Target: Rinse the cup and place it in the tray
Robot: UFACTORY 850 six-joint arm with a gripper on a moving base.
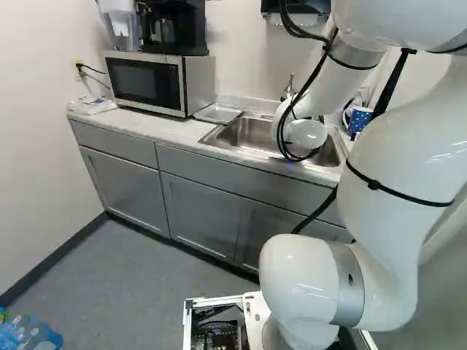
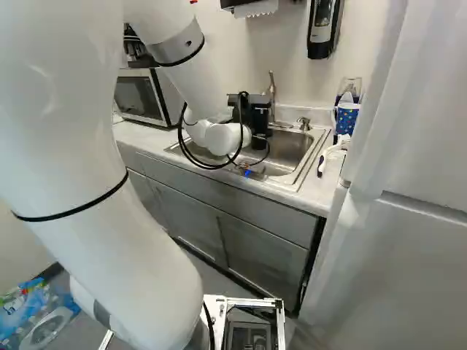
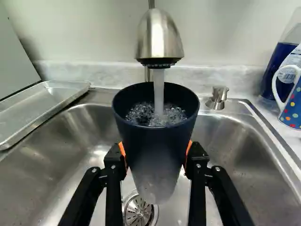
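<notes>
Fingers (image 3: 114, 162) clasp the smooth, tapered cup (image 3: 156, 148) (frothy water (image 3: 159, 94) pouring in).

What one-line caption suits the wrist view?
The gripper holds a dark cup under the running faucet, over the sink, with the metal tray alongside.

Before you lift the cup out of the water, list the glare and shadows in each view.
Wrist view: bright glints on the sink beside the cup, a highlight on the faucet head, a dim shadow on the wall near the grey panel; left base view: small white glints on the arm; right base view: soft sheen inside the sink.
</notes>
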